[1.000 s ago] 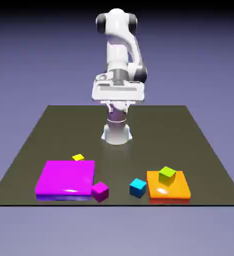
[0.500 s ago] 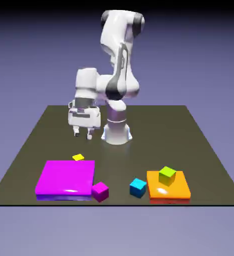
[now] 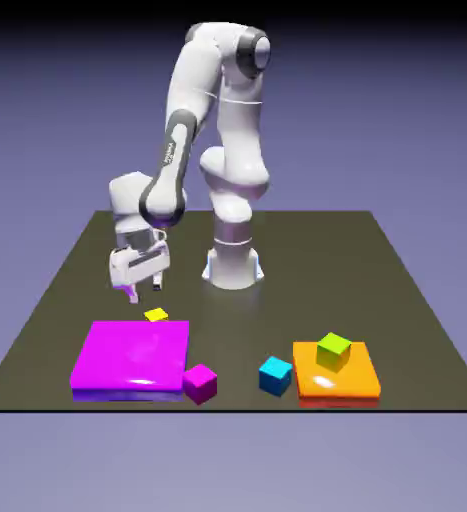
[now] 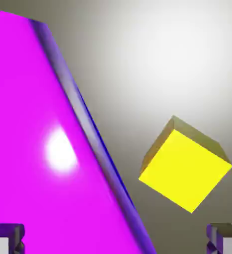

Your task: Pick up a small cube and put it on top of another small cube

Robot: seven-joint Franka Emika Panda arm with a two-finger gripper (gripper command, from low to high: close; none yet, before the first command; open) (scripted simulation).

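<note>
Exterior view first: where do you find the yellow cube?

Left of centre, in the lower half of the frame: the yellow cube [image 3: 156, 315] sits on the dark tabletop [image 3: 307, 270], just behind the magenta slab [image 3: 132, 355], which partly hides it. In the hand view it lies right of centre, apart from the slab's edge.

And the gripper?

Above it, toward the left of the exterior frame, the gripper [image 3: 145, 291] points down with its two fingers spread wide and nothing between them. In the hand view the tips show at the bottom left and bottom right corners. I take that width as room to pass either side of the cube.

Is it lined up?

Not quite, I'd say. The cube's faces run slantwise to the fingers, and it lies off to one side, so a turn and a small shift seem called for before lowering. One finger could catch the slab.

Where must the cube go?

Onto the cyan-blue cube [image 3: 275, 376], lower right of centre, which rests on the table and so offers a flat top as the base.

What flanks that?

The magenta cube [image 3: 200, 384] stands to its left, beside the slab; the lime-green cube [image 3: 334, 351] rests on the orange slab [image 3: 337, 386] at the lower right. Neither needs touching.
</note>
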